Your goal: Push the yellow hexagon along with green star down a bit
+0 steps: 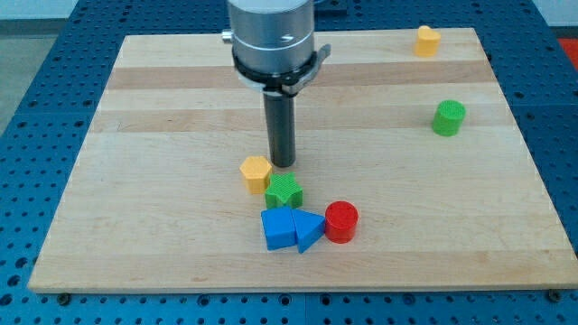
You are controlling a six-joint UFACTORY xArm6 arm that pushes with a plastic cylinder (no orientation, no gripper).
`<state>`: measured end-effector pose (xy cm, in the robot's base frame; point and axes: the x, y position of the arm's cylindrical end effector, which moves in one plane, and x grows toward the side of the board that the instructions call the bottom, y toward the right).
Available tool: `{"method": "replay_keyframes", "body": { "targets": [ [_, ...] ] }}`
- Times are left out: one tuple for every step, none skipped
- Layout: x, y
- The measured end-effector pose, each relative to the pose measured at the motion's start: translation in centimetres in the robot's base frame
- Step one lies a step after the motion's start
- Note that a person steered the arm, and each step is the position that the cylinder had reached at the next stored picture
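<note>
The yellow hexagon (256, 171) lies near the board's middle. The green star (284, 191) touches it at its lower right. My tip (283, 164) rests on the board just right of the yellow hexagon and just above the green star, close to both. The rod rises straight up from there to the arm's grey flange at the view's top.
A blue cube (277, 228), a blue triangle (308, 230) and a red cylinder (341, 221) sit just below the green star. A green cylinder (448, 118) is at the right. A small yellow block (427, 41) is near the top right corner. The wooden board (163, 117) has edges all round.
</note>
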<state>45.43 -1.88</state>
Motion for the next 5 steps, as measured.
{"method": "replay_keyframes", "body": {
  "targets": [
    [-2.4, 1.1],
    [-2.4, -1.4],
    [-1.5, -4.2],
    [-0.3, -5.3],
    [1.0, -5.4]
  ]
}}
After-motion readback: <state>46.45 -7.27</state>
